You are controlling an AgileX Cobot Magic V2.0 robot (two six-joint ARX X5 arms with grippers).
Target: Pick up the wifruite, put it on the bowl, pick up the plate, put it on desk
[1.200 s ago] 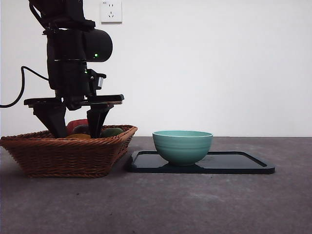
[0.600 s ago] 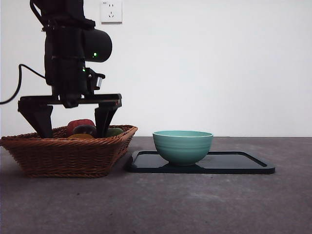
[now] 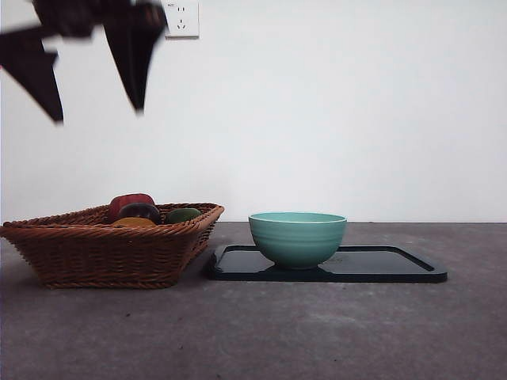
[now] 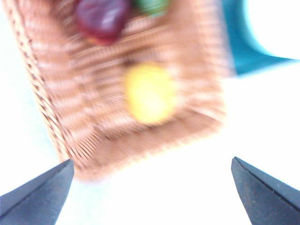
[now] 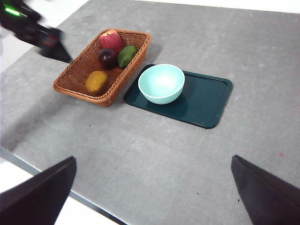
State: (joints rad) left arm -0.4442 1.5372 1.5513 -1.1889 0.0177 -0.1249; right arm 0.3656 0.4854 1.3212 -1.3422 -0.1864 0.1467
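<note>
Start at the left of your front view: the left tool [image 3: 95, 79] hangs high over the wicker basket [image 3: 111, 249], its two black jaws spread wide apart and holding nothing, blurred in the picture. From the left wrist camera you look down between those released jaws onto the basket, and the picture is smeared and washed out. The wifruite [image 4: 150, 93] lies on the basket floor, reading as a pale yellow-orange oval there; in the right wrist view it shows as an orange-brown oval [image 5: 97, 81] at the end of the basket nearer the counter's front edge. The dark purple fruit [image 5: 108, 57] lies further back, just beside the green fruit [image 5: 127, 56], and the red fruit [image 5: 110, 40] sits at the basket's far end. The basket stands on the counter [image 3: 317, 332] toward its left side. Just right of the basket lies the black tray [image 3: 380, 265], flat on the counter, its near-left corner close to the basket wall. The bowl [image 3: 297, 237] stands upright on the left part of that tray, with nothing visible inside it in the right wrist view. The right tool [image 5: 150, 197] is held high and well back above the counter's front edge, its jaws also spread and gripping nothing.
</note>
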